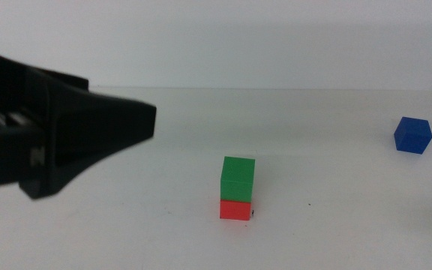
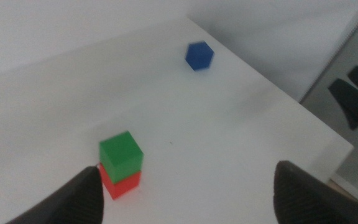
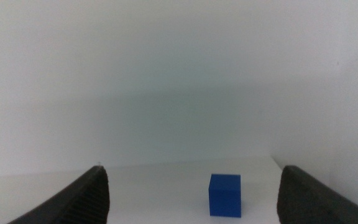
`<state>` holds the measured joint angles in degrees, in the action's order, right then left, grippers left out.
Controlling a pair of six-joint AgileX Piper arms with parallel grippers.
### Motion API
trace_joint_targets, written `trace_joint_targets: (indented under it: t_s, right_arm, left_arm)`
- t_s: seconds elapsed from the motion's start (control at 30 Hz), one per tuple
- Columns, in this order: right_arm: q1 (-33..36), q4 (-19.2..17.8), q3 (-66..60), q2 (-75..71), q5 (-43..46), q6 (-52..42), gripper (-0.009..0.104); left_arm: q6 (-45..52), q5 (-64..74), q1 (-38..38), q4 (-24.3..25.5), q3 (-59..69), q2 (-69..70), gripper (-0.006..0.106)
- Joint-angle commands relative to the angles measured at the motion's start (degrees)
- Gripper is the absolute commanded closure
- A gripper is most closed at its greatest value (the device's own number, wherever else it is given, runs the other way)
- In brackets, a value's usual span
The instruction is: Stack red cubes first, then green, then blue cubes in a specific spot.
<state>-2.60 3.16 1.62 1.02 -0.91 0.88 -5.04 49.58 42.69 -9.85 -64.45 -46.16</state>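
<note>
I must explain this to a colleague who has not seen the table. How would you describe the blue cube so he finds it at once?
Start from the white table and go to its far right corner. The blue cube sits there alone, well apart from the green cube stacked on the red cube in the middle. It is the only unstacked cube.

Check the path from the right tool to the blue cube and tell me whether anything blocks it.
Nothing visible does. In the right wrist view the right tool is open, and the blue cube sits alone on the white table ahead of it. The green cube on the red cube stands well off to the side.
</note>
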Motion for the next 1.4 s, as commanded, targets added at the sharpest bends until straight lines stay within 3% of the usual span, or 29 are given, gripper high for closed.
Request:
trace_joint_targets:
  t_s: [0.0,0.27,0.6,0.83,1.1,1.37]
  right_arm:
    - [-0.3,0.0,4.6,4.5,-2.1,-0.9,0.003]
    - [-0.3,0.6,32.1,38.3,-19.0,1.6,0.003]
    - [-0.3,0.0,49.3,63.8,-24.0,0.0,0.003]
    - [-0.3,0.2,68.4,83.3,-42.8,-0.9,0.003]
    - [-0.3,-7.6,87.4,104.8,-54.2,10.1,0.003]
    - [-2.2,-7.9,99.9,118.4,-57.4,9.8,0.004]
  left_arm:
    - [-1.5,-2.1,0.2,1.4,0.3,0.0,0.007]
    - [-1.5,-4.9,0.2,1.4,0.3,-0.8,0.007]
    - [-1.2,-5.5,0.2,2.7,0.3,-0.9,0.007]
    - [-1.2,-5.5,0.2,5.6,0.3,-0.9,0.007]
    - [-1.2,-5.7,0.2,6.0,0.3,-0.9,0.007]
    - [-1.2,-5.5,0.2,6.0,0.3,-0.9,0.007]
